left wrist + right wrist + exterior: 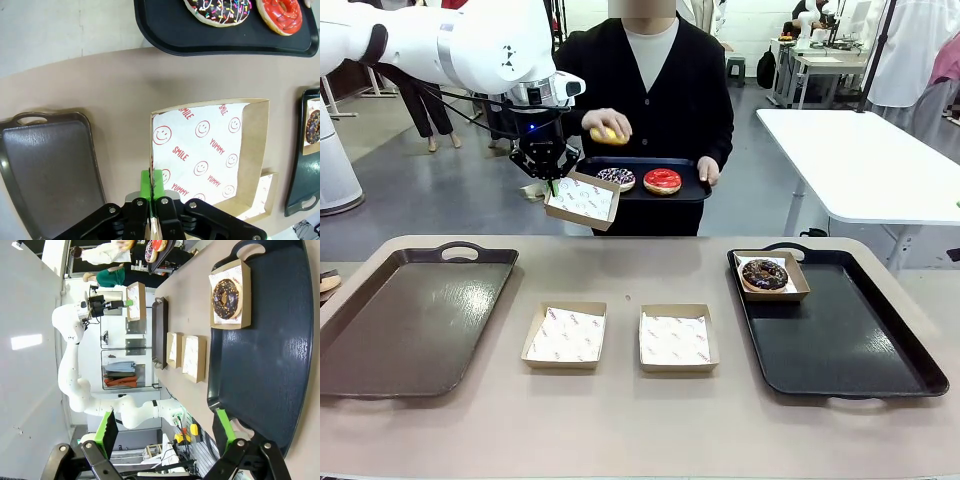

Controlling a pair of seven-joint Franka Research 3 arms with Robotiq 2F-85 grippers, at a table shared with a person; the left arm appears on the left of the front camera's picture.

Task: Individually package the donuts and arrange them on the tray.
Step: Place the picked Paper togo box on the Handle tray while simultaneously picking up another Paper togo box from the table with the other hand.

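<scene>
Black rectangular tray (840, 345), lower right, carried the boxed dark chocolate donut (765, 275) at its upper-left corner. Left gripper (551, 186), upper left, pinched a paper-lined kraft cardboard box (582, 200) by its edge: tilted, open face to camera, long axis sloping down-right. Right gripper (166, 425) jaws apart.

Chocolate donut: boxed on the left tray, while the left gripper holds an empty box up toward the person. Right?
No. The front view shows the chocolate donut boxed on the right tray, not the left. The left gripper does hold an empty box up toward the person.
</scene>
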